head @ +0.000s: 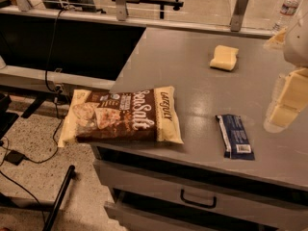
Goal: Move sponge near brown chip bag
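With the gripper (287,101) off to the right, wide open, the sponge (224,57) lies ungrasped, well apart from the brown chip bag (122,116).

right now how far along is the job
Nothing done yet: the sponge lies far back on the table, well apart from the brown chip bag at the near corner. In hand: the gripper hangs at the right, clear of the sponge. Left: grasp, carry, place by the bag.

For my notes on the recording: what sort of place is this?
Probably an office or lab: a grey desk with drawers, loose cables, a chair base behind. The gripper hangs over the desk, at the picture's right edge.
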`<state>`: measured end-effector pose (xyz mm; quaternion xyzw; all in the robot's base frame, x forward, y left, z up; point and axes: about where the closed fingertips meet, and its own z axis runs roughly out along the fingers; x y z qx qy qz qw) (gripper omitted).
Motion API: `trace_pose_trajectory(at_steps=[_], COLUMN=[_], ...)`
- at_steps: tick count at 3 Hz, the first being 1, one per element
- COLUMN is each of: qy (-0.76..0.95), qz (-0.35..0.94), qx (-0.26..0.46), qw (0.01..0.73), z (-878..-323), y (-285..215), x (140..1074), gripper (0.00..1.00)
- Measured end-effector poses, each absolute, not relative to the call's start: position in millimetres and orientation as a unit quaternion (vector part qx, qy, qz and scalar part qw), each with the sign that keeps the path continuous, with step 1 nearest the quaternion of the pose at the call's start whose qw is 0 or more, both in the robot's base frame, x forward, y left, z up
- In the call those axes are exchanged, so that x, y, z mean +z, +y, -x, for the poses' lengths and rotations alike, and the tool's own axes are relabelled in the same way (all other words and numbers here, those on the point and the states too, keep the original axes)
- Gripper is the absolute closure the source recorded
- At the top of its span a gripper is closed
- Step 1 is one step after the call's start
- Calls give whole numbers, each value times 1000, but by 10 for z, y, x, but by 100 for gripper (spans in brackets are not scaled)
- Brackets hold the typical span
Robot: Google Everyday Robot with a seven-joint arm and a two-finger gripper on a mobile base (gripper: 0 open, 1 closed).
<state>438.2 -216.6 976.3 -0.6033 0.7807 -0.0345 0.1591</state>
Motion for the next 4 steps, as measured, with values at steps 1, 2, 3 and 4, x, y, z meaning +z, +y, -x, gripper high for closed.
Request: trace_pose_trajectory(at_steps=[1, 2, 3, 4], qy=[781, 775, 771, 786], qz=[603, 596, 588, 561], qx=[-35, -29, -43, -28], qw=[159, 205, 241, 260], z=[-4382, -4613, -5083, -5871], y=[-2166, -2218, -2330, -2510], x=[9763, 9791, 9868, 9763], gripper=[0, 0, 0, 0])
